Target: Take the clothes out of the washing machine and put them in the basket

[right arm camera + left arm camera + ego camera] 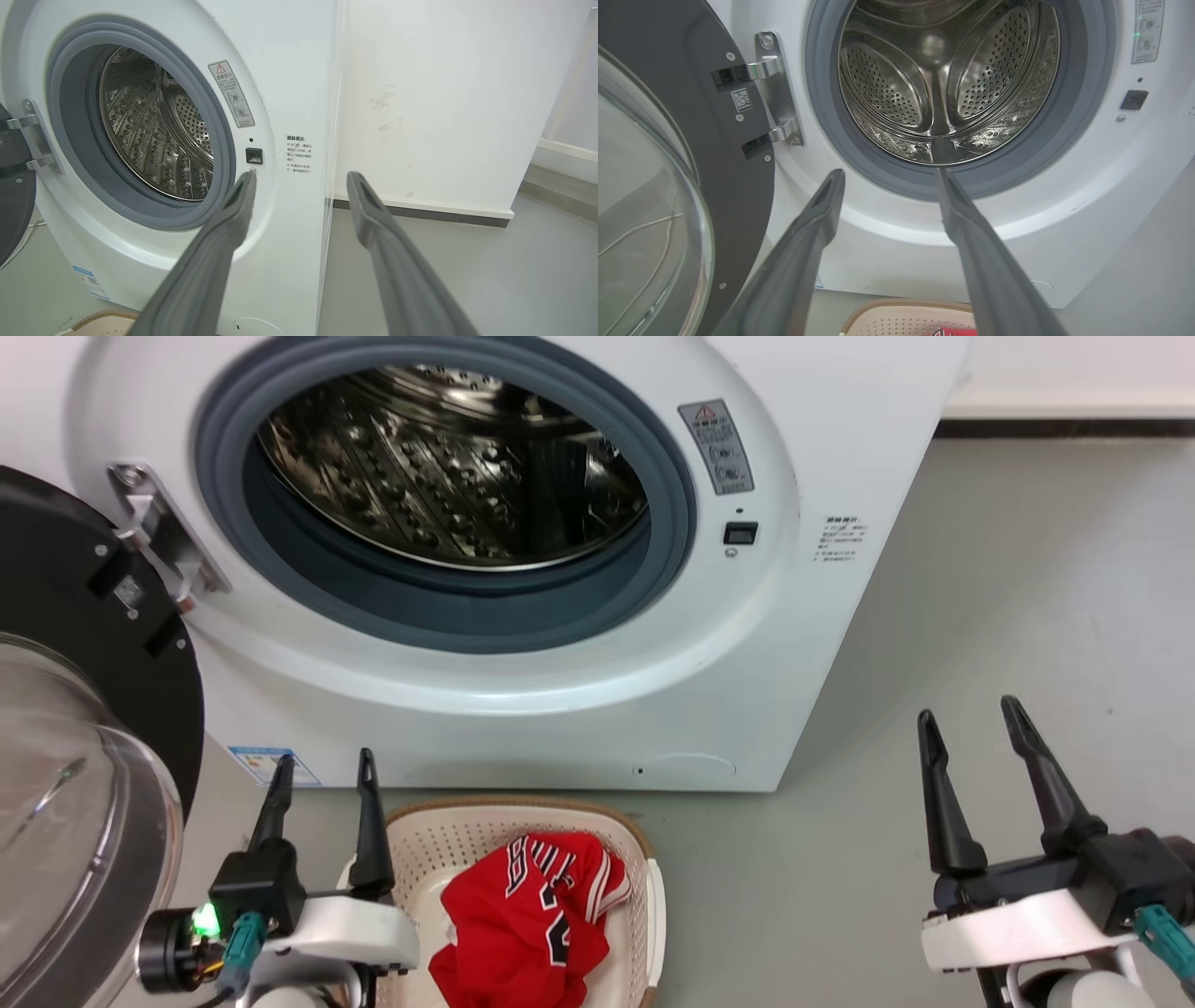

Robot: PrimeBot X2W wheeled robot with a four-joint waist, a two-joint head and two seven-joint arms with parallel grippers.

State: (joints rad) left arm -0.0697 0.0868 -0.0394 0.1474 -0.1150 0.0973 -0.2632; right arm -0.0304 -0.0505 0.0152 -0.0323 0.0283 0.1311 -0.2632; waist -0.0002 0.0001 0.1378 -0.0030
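Head view: left gripper and right gripper spread wide, holding nothing, red jersey heaped in the basket before the washing machine.

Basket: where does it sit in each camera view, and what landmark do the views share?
Head view: basket at bottom centre, before the washing machine, red jersey inside.
Left wrist view: its brown rim at the bottom edge, between the left hand's fingers.
Right wrist view: a sliver in the bottom left corner.
Shared landmark: the black latch socket right of the drum opening.
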